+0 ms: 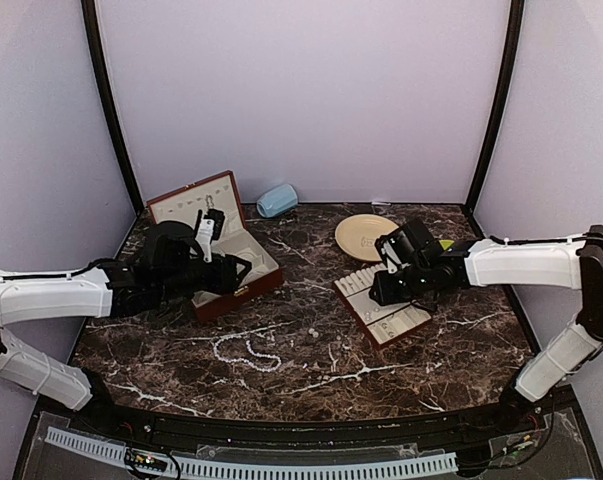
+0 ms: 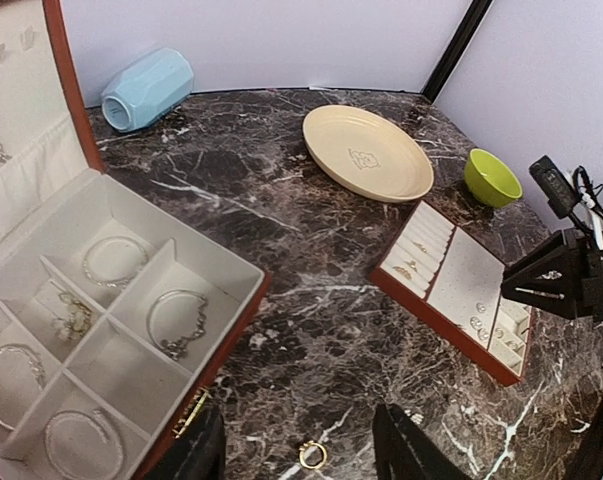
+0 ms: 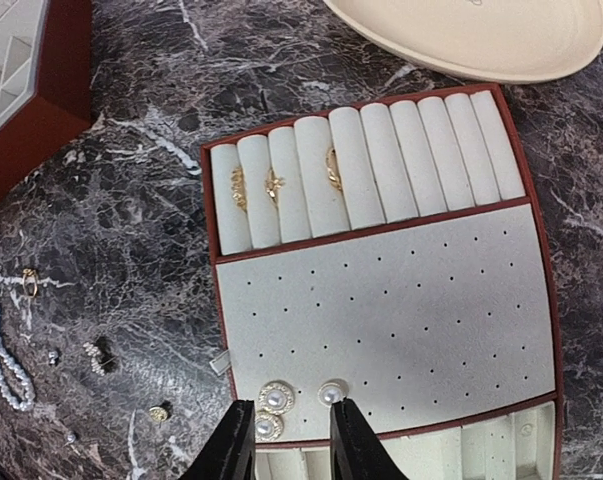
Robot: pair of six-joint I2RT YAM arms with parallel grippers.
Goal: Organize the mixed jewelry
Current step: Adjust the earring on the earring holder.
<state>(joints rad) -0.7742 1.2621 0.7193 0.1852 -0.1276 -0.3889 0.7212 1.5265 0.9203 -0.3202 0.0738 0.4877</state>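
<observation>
The bead strand [image 1: 261, 362] lies on the table [image 1: 431, 360], cut off in the right wrist view, while the left gripper [image 2: 299, 418] gapes empty short of a ring [image 2: 313, 455], the right gripper [image 3: 291, 408] released above what may be pearl studs [image 3: 275, 396].

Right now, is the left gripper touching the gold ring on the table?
Apart. In the left wrist view the ring lies on the table well beyond the open left gripper, with bare table showing between it and each finger.
</observation>
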